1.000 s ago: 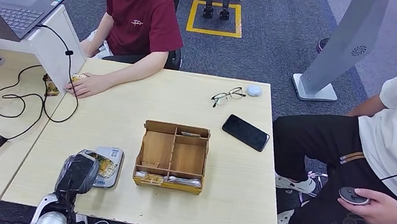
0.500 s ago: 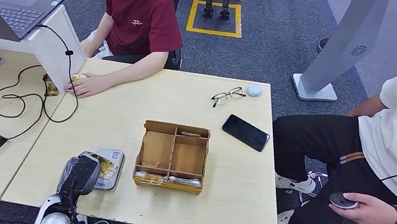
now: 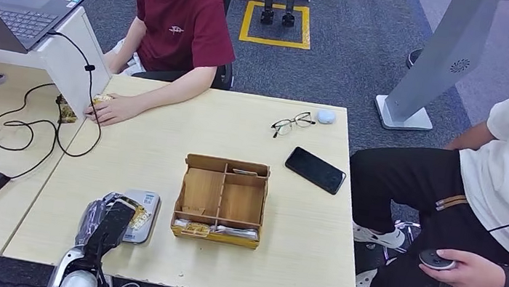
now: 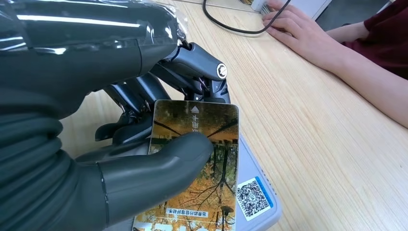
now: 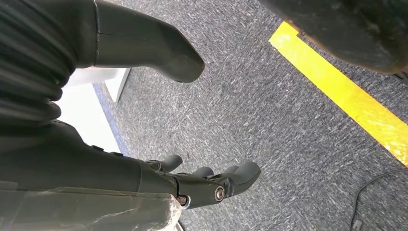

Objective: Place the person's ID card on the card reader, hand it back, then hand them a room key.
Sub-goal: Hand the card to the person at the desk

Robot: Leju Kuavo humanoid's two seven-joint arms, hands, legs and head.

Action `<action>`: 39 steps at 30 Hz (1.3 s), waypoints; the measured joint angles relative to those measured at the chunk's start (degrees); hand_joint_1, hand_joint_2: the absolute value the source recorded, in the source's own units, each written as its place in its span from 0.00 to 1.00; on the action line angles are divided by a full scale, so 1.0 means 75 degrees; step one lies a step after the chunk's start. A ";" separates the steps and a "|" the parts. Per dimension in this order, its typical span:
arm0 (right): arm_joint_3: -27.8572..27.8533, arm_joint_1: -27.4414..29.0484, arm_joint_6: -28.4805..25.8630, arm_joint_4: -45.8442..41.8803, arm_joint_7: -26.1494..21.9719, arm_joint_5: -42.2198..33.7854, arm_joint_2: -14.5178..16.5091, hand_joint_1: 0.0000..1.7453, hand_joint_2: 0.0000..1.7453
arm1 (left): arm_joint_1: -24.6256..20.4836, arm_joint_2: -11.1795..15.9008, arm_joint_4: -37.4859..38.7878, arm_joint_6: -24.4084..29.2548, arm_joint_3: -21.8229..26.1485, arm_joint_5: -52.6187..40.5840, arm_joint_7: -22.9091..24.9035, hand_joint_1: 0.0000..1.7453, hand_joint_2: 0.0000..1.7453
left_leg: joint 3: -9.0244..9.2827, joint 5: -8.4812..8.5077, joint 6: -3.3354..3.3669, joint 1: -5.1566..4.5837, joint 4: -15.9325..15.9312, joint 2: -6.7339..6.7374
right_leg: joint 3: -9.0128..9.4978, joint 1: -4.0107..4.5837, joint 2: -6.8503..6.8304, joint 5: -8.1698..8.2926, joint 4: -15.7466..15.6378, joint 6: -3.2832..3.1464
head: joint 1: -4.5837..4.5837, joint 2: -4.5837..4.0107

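Left hand (image 3: 108, 222) shifted right over card reader (image 3: 143, 212); thumb and fingers (image 4: 144, 96) clamped on ID card (image 4: 202, 159); right hand (image 5: 159, 144) fingers apart, empty

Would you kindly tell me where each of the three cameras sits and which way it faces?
Head view: high on the robot, looking down at the table; left hand over the card reader.
Left wrist view: behind the left hand, which holds the ID card above the card reader.
Right wrist view: behind the hanging right hand, facing carpet.
Head and left wrist views share hand, card and reader.
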 joint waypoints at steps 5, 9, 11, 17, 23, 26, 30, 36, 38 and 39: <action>0.0014 -0.0016 0.0001 -0.0002 0.0000 0.0008 0.0000 0.00 1.00 | -0.0090 -0.0034 0.0129 0.0004 0.0052 -0.0073 0.0048 1.00 1.00 | 0.0015 0.0000 0.0000 0.0000 0.0000 -0.0001 | 0.0014 0.0000 -0.0001 0.0000 0.0000 0.0000 | -0.0001 0.0000; 0.0023 -0.0018 0.0001 -0.0003 0.0000 0.0007 0.0000 0.00 1.00 | -0.0126 -0.0070 0.0186 -0.0001 0.0074 -0.0081 0.0050 1.00 1.00 | 0.0026 0.0001 0.0001 0.0000 0.0000 -0.0001 | 0.0028 0.0000 -0.0003 0.0000 0.0000 0.0000 | -0.0001 0.0000; 0.0028 -0.0019 0.0001 -0.0003 0.0000 0.0008 0.0000 0.00 1.00 | -0.0141 -0.0080 0.0213 -0.0009 0.0084 -0.0082 0.0050 1.00 1.00 | 0.0032 0.0001 0.0001 0.0000 0.0000 -0.0001 | 0.0035 0.0000 -0.0003 0.0000 0.0000 0.0000 | -0.0001 0.0000; 0.0033 -0.0019 -0.0003 -0.0003 -0.0001 0.0008 0.0000 0.00 1.00 | -0.0164 -0.0095 0.0257 -0.0024 0.0103 -0.0080 0.0049 1.00 1.00 | 0.0041 0.0002 0.0002 0.0000 0.0000 -0.0001 | 0.0045 0.0000 -0.0003 0.0001 0.0000 0.0001 | -0.0001 0.0000; 0.0036 -0.0018 -0.0009 -0.0003 -0.0005 0.0008 0.0000 0.00 1.00 | -0.0145 -0.0135 0.0259 -0.0204 0.0158 0.0214 -0.0231 1.00 1.00 | 0.0043 0.0002 0.0003 0.0000 0.0000 -0.0001 | 0.0047 0.0000 -0.0003 0.0001 0.0000 0.0001 | -0.0001 0.0000; 0.0036 -0.0015 -0.0020 -0.0003 -0.0038 -0.0003 0.0000 0.00 1.00 | -0.0031 -0.0149 0.0142 -0.0377 0.0187 0.0810 -0.0654 1.00 1.00 | 0.0042 0.0002 0.0003 0.0000 0.0000 0.0000 | 0.0044 0.0000 0.0000 0.0001 0.0000 0.0001 | -0.0001 0.0000; 0.0036 -0.0003 -0.0052 -0.0003 -0.0104 -0.0017 0.0000 0.00 1.00 | 0.0246 -0.0160 -0.0431 -0.0447 0.0188 0.1511 -0.1207 1.00 1.00 | 0.0029 0.0002 0.0003 0.0000 0.0000 0.0000 | 0.0027 0.0000 0.0001 0.0000 -0.0001 0.0001 | 0.0000 0.0000; 0.0036 0.0011 -0.0069 -0.0003 -0.0135 -0.0039 0.0000 0.00 1.00 | 0.0426 -0.0165 -0.1339 -0.0204 0.0155 0.1531 -0.1657 1.00 1.00 | 0.0019 0.0002 0.0003 0.0000 0.0000 0.0003 | 0.0012 0.0001 0.0005 0.0001 0.0000 0.0001 | 0.0000 0.0000; 0.0036 0.0012 -0.0069 -0.0003 -0.0137 -0.0039 0.0000 0.00 1.00 | 0.0444 -0.0165 -0.1521 -0.0095 0.0147 0.1475 -0.1762 1.00 1.00 | 0.0018 0.0002 0.0003 0.0000 0.0000 0.0004 | 0.0011 0.0001 0.0006 0.0001 0.0000 0.0001 | -0.0001 0.0000; 0.0036 0.0012 -0.0068 -0.0003 -0.0138 -0.0038 0.0000 0.00 1.00 | 0.0453 -0.0165 -0.1596 0.0009 0.0142 0.1419 -0.1858 1.00 1.00 | 0.0018 0.0002 0.0003 0.0000 0.0000 0.0004 | 0.0011 0.0001 0.0006 0.0001 0.0000 0.0001 | -0.0001 0.0000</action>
